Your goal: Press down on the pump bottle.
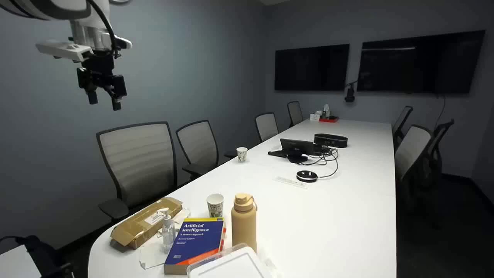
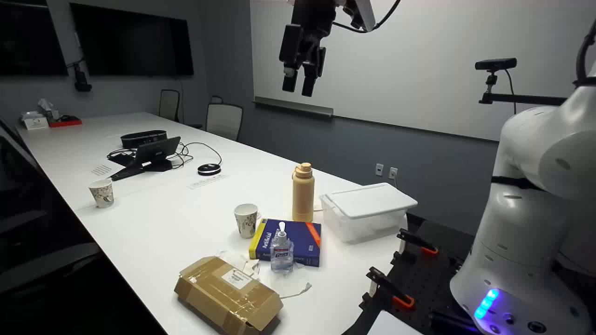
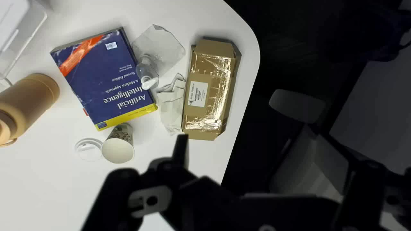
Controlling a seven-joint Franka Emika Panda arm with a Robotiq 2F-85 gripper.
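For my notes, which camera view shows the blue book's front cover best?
The wrist view. It looks down on the blue book and shows nearly the whole cover, though the title is upside down. Both exterior views show the cover at a slant, partly hidden by the pump bottle or the lidded container.

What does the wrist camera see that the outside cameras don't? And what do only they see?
Only the wrist view clearly shows the round lid beside a paper cup. Only the exterior views show the wall screens and another cup farther along the table. All share the pump bottle, blue book, cardboard box, tan bottle and gripper.
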